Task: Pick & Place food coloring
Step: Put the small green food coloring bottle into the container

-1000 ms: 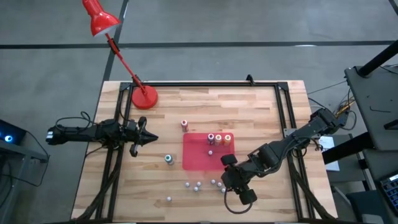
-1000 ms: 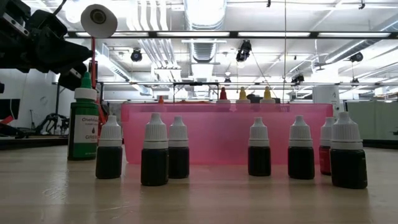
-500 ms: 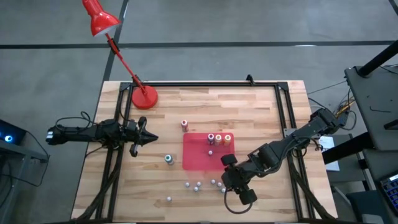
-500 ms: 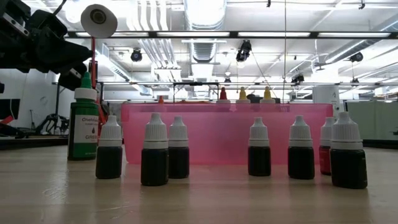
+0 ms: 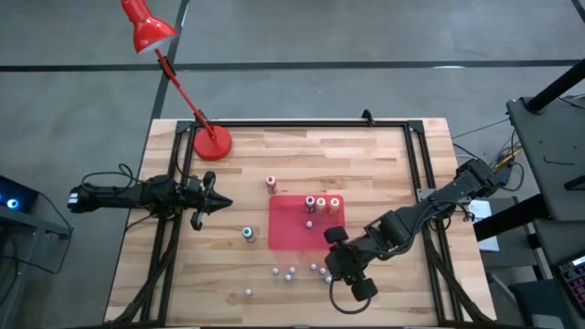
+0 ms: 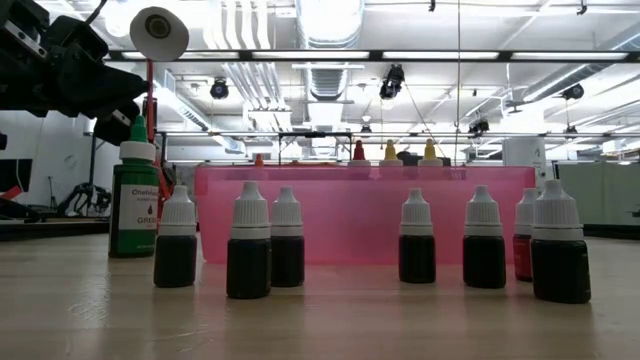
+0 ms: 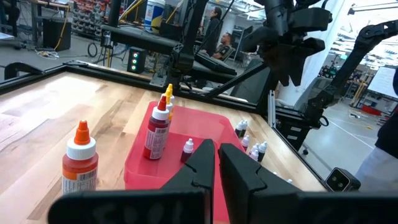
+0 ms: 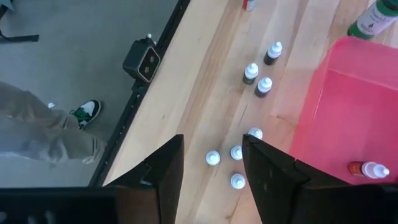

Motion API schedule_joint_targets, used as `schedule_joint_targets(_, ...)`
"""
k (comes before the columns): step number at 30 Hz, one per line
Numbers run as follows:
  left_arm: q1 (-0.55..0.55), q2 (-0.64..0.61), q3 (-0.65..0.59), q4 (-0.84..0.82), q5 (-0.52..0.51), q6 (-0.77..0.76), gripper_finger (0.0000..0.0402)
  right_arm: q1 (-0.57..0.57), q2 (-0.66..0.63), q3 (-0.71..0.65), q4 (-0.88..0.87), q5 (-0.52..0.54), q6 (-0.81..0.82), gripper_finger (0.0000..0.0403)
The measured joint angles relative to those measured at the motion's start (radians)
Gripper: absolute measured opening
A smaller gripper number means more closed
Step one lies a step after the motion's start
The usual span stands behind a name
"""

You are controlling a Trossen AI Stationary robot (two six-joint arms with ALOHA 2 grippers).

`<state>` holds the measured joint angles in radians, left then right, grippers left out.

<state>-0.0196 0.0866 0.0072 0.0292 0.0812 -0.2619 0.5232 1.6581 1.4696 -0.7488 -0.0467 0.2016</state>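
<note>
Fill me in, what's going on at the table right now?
The right gripper hovers open above a cluster of small white-capped bottles on the wood beside the red tray, holding nothing. Three food coloring bottles already stand in the tray; a green one and a red one stand outside it. The left gripper waits shut at the table's left side.

Overhead, table-level, 2 wrist cams

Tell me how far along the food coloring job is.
Done: three tall bottles and a small one stand in the tray. In hand: nothing; the right gripper hangs open over the small bottles beside the tray. Left: those, the green bottle and the orange-red bottle. The left gripper waits shut.
</note>
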Motion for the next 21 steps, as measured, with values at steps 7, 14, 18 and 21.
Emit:
schedule_joint_targets(7,0.000,0.000,0.000,0.000,0.000,0.000,0.0000,-0.003,0.000,0.000,0.007,0.000,-0.027,0.0165)
schedule_joint_targets(14,0.000,0.000,0.000,0.000,0.000,0.000,0.0000,-0.005,0.000,0.000,0.004,-0.003,-0.020,0.0169)
schedule_joint_targets(18,0.000,0.000,0.000,0.000,0.000,0.000,0.0000,-0.004,0.000,0.000,-0.009,-0.007,0.031,0.0169)
schedule_joint_targets(21,0.000,0.000,0.000,0.000,0.000,0.000,0.0000,0.001,0.000,0.000,-0.052,-0.006,0.063,0.0169)
